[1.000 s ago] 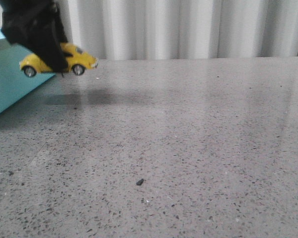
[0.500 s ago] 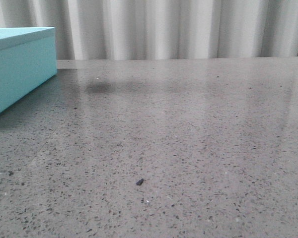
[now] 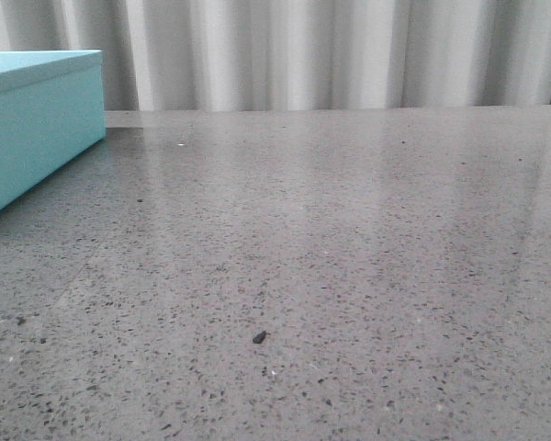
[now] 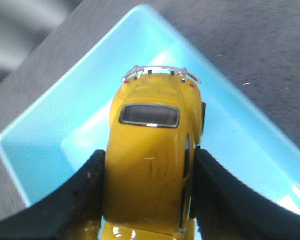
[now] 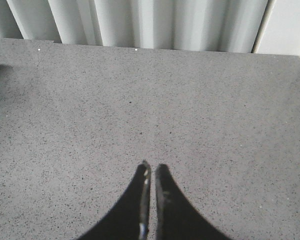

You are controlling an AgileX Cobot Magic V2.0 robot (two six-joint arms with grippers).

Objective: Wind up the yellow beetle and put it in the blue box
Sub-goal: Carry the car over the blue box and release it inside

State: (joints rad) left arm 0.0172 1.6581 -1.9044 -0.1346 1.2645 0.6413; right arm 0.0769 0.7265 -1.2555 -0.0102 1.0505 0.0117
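Observation:
In the left wrist view my left gripper is shut on the yellow beetle, its two black fingers pressing the car's sides. The car hangs above the open inside of the blue box. In the front view only the box's corner shows at the far left; the car and left gripper are out of that view. My right gripper is shut and empty, above bare table.
The grey speckled table stretches to a pleated white curtain at the back. A small dark speck lies on the table near the front.
My left gripper, carrying the yellow beetle, has moved left out of the front view and is over the box. Its shadow on the table has gone.

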